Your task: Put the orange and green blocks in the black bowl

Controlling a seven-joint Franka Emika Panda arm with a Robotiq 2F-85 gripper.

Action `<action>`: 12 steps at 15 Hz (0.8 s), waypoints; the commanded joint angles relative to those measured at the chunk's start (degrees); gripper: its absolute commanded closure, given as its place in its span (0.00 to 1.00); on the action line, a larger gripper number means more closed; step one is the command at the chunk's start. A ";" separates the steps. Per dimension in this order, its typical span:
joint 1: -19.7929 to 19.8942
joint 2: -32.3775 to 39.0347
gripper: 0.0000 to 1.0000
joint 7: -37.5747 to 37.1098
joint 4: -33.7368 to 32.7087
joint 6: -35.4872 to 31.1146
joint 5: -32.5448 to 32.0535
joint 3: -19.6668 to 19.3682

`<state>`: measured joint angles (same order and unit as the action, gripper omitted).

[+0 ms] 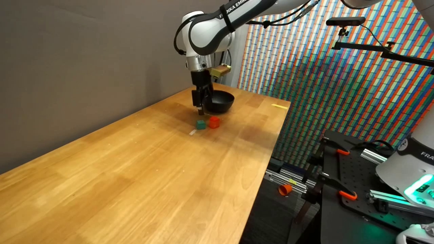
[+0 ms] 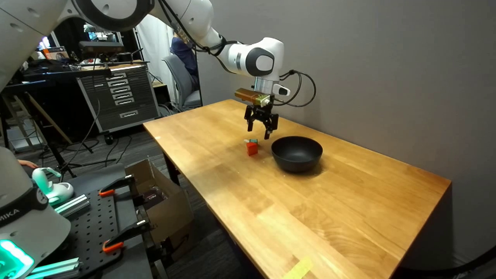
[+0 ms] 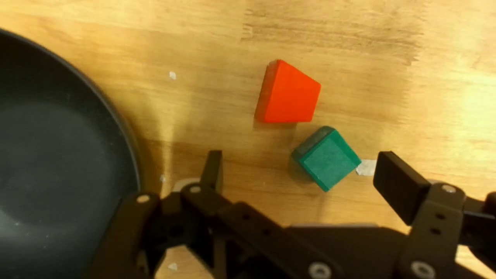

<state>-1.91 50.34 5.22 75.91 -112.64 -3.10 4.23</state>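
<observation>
In the wrist view the gripper (image 3: 303, 174) is nearest, at the bottom of the frame; it is spread wide and holds nothing. Right of centre in the frame, the green block (image 3: 328, 159) lies within this spread, closer to the right end. Its sides stand diagonal to the closing direction, so I judge that some turning may be needed, then lowering. Further up lies the orange block (image 3: 293, 96), with a narrow space between the two. Finally, the black bowl (image 3: 58, 155) stands at the left edge; both blocks are outside it, on the worktop (image 3: 205, 77).
</observation>
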 commanded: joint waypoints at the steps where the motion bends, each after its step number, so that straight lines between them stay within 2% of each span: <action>1: -0.59 -4.72 0.00 -3.99 7.45 -2.47 0.21 -1.97; 7: -0.66 -4.62 0.00 -6.77 10.61 -4.48 -0.31 -3.82; 12: -0.80 -3.93 0.00 -7.14 11.51 -4.75 0.36 -3.29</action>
<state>-2.11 47.67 -1.04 84.94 -116.20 -3.12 1.18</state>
